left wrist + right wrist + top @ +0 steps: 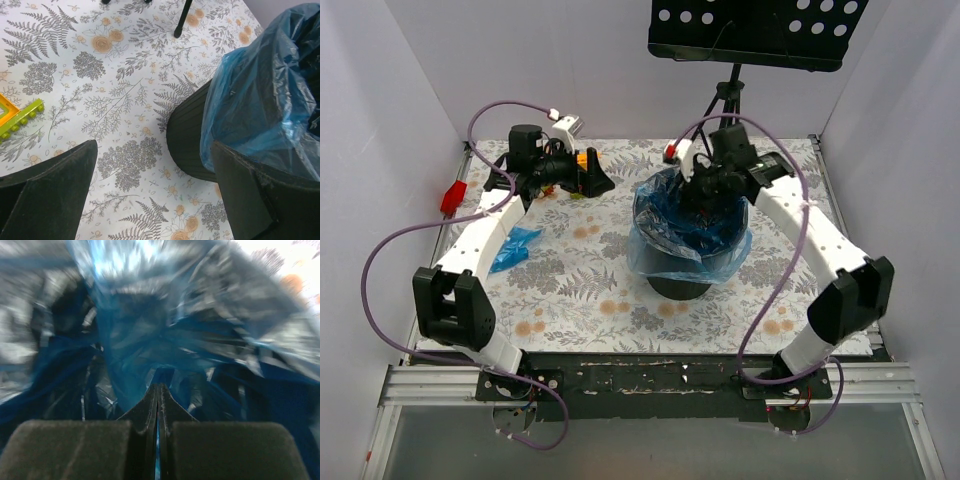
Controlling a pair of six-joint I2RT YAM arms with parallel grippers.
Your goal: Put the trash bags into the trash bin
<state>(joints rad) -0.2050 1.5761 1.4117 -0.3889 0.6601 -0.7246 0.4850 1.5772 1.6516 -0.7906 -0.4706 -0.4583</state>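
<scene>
Quick count: two bags, one bag [660, 215] at the bin [680, 285], one bag [515, 248] on the bench [620, 300]. One bin, one stand [750, 35], two arms. Blocks [582, 160]: can't count.

A bag [660, 250] lines the bin [680, 287] mid-worktop [590, 300]; another bag [515, 248] lies left of it; the stand [750, 35] is behind

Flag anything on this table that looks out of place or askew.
A small blue trash bag lies loose on the floral tablecloth, left of the trash bin rather than in it. The large blue bag sags unevenly over the bin's rim.
</scene>
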